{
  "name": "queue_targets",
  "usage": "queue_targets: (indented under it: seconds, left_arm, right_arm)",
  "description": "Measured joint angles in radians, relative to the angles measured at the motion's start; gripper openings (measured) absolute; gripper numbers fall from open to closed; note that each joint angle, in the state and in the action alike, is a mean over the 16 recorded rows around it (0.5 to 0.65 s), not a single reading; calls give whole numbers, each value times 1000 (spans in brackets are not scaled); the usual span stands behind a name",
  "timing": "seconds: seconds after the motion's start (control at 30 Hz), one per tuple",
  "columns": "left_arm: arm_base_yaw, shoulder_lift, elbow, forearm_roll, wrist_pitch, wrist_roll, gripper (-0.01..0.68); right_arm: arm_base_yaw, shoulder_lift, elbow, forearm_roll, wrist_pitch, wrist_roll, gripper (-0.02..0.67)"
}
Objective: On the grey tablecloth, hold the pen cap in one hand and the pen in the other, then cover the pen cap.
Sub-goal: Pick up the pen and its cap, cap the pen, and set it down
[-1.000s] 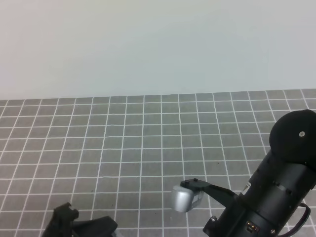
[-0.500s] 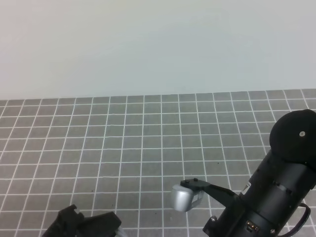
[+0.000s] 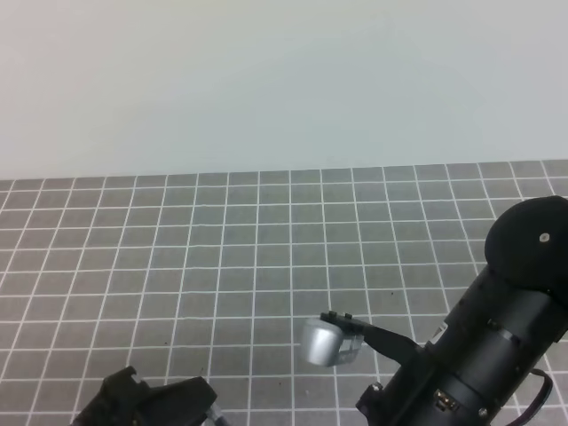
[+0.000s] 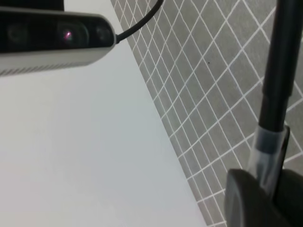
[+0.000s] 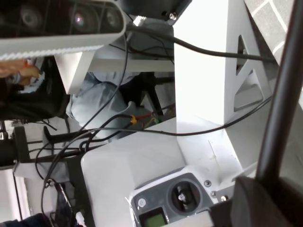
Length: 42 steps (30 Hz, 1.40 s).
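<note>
Pale, bare wall fills the top of my exterior high view, and below it the grey tablecloth (image 3: 222, 257) runs out to the bottom edge with its white grid. My right arm (image 3: 497, 337) is the biggest thing on it, a thick black barrel rising from the lower right corner and angled inward, its silver camera pod (image 3: 327, 343) jutting toward the middle above the cloth. My left arm (image 3: 146, 404) only pokes in at the lower left edge, low and tilted. On the left wrist view, the left gripper (image 4: 265, 194) is clamped on the pen (image 4: 279, 71) cap, and the pen slants up and away from the fingers over the grid, its end in the clear cap. On the right wrist view, the right gripper (image 5: 265, 198) points up off the table toward a white stand and cables; its jaws are closed, with a slim dark rod (image 5: 281, 94) rising from them that I cannot identify.
</note>
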Motion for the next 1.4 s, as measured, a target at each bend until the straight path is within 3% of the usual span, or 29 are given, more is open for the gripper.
queue_targets:
  seconds: [0.6,1.4]
  left_arm:
    - [-72,62,-5,13,56,-7,77]
    - [-76,66,-5,16,38,-18,67]
  right_arm:
    - [3,55,-65,-19,-3,54,-3]
    - [3,62,-71,-14,-22,56,-4]
